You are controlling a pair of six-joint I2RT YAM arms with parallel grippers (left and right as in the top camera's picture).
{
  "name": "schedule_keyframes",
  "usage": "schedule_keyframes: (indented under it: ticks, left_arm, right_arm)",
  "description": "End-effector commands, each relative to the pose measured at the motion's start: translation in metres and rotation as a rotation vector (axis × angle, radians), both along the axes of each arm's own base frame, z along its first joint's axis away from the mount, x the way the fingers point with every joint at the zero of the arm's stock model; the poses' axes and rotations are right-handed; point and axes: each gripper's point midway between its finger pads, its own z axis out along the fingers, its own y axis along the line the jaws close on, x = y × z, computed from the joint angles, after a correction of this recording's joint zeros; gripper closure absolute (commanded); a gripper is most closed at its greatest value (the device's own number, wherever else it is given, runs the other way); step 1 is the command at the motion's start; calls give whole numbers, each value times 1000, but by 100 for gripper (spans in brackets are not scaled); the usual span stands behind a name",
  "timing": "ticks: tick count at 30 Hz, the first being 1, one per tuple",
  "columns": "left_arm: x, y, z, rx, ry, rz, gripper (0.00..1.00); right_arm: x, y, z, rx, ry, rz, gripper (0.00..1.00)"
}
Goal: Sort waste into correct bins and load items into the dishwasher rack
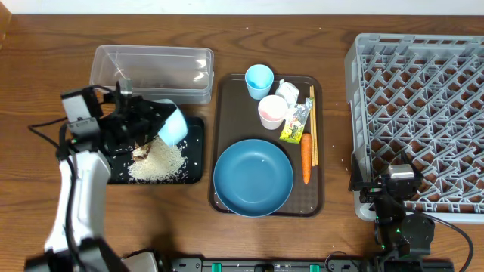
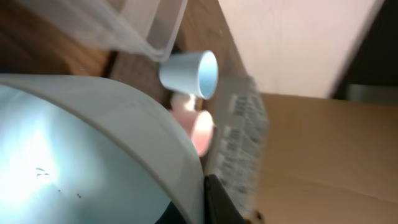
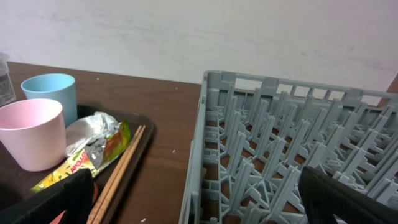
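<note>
Gripping the white bowl (image 1: 173, 125) at its rim, the left claw (image 1: 151, 122) is holding it steeply tipped above the black tray (image 1: 194, 151). White rice (image 1: 159, 161) is lying in a loose heap on that tray just below the bowl, with scattered grains around it and a brown food lump (image 1: 141, 153) sitting at the heap's upper left edge. In the left wrist view the bowl's pale inside is filling the lower left, with only a few tiny specks showing on it. The clear tub (image 1: 151, 68) is standing just behind the black tray on the tabletop (image 1: 45, 75).

To the right, the brown serving tray (image 1: 310, 198) is carrying the rest. The blue plate (image 1: 252, 177) is lying at its near end. The light-blue cup (image 1: 259, 80) and the pinkish cup (image 1: 272, 112) are standing upright at the far end. Crumpled white paper (image 1: 287, 92) is resting beside the cups, with the yellow-green wrapper (image 1: 295, 125) just below it. The chopsticks (image 1: 312, 125) are lying side by side along the tray's right edge, and the orange carrot (image 1: 306, 157) is lying next to them.

The grey dishwasher rack (image 1: 420, 113) is sitting at the far right. The right claw (image 3: 196, 199) is hanging at the rack's near left corner with its fingers (image 3: 59, 199) spread wide, gripping nothing.
</note>
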Motion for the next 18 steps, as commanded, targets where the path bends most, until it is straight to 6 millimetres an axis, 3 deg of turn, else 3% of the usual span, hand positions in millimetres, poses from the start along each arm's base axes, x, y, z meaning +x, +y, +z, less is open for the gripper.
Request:
schedule_keyframes:
  ticks: [1, 6, 18]
  left_arm:
    - [-9, -7, 22, -258, -32, -138, 94]
    - [-11, 0, 17, -397, -4, -176, 94]
    - [-8, 16, 6, -472, 116, -98, 94]
  right_arm:
    - [0, -3, -1, 8, 0, -15, 1]
    - [0, -3, -1, 8, 0, -15, 1]
    - [0, -3, -1, 8, 0, -15, 1]
